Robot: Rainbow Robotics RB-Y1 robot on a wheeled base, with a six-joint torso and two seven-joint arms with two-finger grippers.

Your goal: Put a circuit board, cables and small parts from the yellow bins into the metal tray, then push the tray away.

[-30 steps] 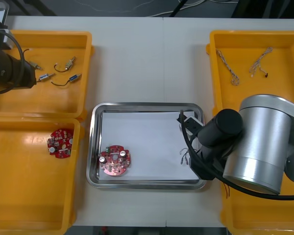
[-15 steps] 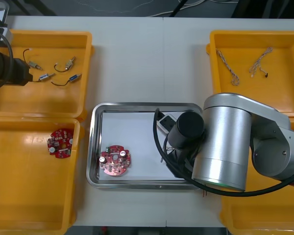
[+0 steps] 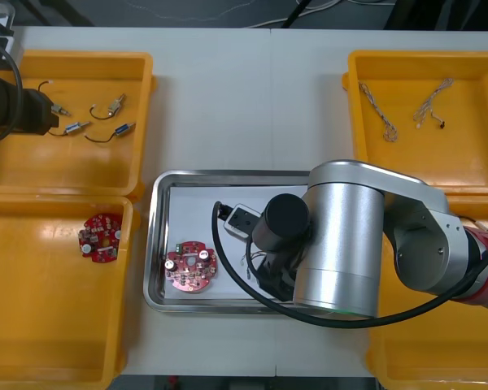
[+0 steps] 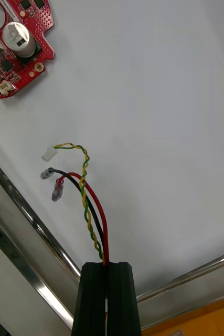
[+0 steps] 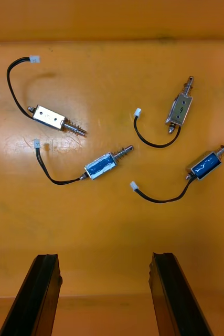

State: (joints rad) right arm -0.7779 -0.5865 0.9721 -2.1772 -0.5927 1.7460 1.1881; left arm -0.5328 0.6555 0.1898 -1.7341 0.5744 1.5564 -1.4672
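My right gripper (image 4: 106,266) is shut on a cable of red and black leads and a twisted yellow and green pair. The cable's free ends hang just over the white inside of the metal tray (image 4: 30,223). A round red circuit board (image 4: 14,39) lies in the tray beyond the cable ends. In the front view the right arm (image 3: 342,244) covers the right half of the tray (image 3: 159,244), with the board (image 3: 191,266) at its left. My left gripper (image 5: 106,294) stands open above several small metal parts (image 5: 104,165) in the far left bin (image 3: 138,81).
A second red board (image 3: 100,236) lies in the near left yellow bin (image 3: 32,325). Two twisted cables (image 3: 386,118) rest in the far right bin (image 3: 472,146). The near right bin (image 3: 439,361) is partly under the right arm.
My right arm has swung left across the tray, carrying the cable from the tray's right end to its middle. The left arm has shifted slightly over the far left bin.
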